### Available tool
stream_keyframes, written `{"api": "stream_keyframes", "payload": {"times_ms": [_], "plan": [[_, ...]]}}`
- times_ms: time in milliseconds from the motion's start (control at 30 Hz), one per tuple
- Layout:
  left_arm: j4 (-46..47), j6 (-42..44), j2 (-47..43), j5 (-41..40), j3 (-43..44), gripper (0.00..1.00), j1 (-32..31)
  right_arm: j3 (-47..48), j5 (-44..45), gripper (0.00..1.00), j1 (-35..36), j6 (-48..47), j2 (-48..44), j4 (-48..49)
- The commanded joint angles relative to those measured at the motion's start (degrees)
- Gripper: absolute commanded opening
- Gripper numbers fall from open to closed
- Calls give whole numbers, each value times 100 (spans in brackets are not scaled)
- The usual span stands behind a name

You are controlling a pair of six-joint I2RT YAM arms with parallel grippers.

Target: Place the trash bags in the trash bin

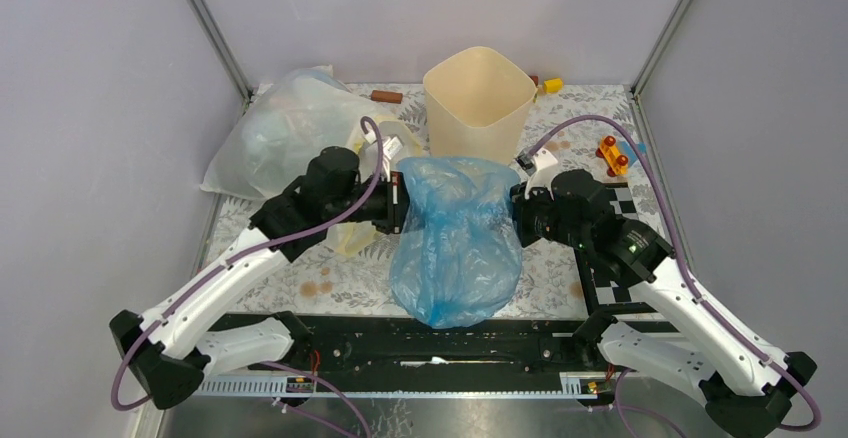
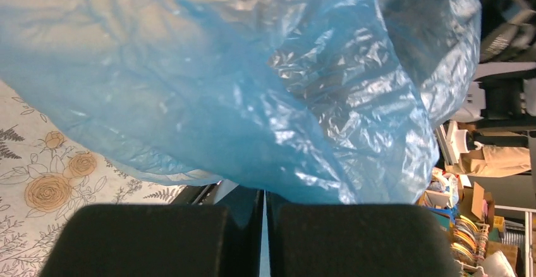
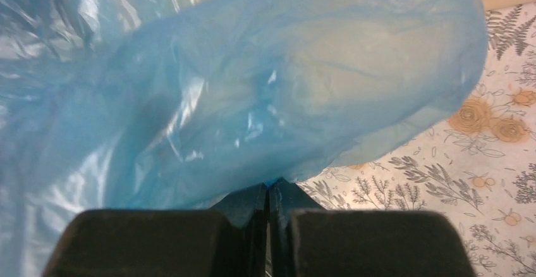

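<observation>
The light-blue trash bag [image 1: 455,238] hangs stretched between my two grippers above the table, its lower part drooping toward the near edge. My left gripper [image 1: 400,203] is shut on the bag's left edge. My right gripper [image 1: 516,208] is shut on its right edge. The bag fills the left wrist view [image 2: 253,87] and the right wrist view [image 3: 253,100], where each pair of jaws stands closed with blue film pinched at the tips. The cream trash bin [image 1: 478,98] stands upright just behind the bag, mouth open.
A large clear and pale-yellow plastic bag [image 1: 285,133] lies at the back left, by my left arm. A brown stick [image 1: 386,96] and a yellow toy [image 1: 549,85] lie beside the bin. A red-and-orange toy [image 1: 613,154] sits at the right. The flowered tablecloth [image 1: 340,278] covers the table.
</observation>
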Motion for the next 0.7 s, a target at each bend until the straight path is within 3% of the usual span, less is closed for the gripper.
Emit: {"api": "stream_keyframes", "payload": {"times_ms": [0,100,300,500,567,667], "plan": [[277,262,312,-189,32,0,22,-35,430,0,-3,-261,-141,99],[284,435,374,-394,42,0,29,-18,554,0,1,-316,-197,147],[591,1219,-160,-1641,229,0,20,155,917,0,1,-673,-265,705],[1975,2389,-832,-2057,141,0,16,253,682,1,-1,-1880,-153,1802],[2673,2846,-1029,-2048,-2,0,17,113,594,1,1,-2547,-185,2458],[4031,3704,-1119,-2153,-398,0,23,-210,1141,0,2,-3381,-154,3896]]}}
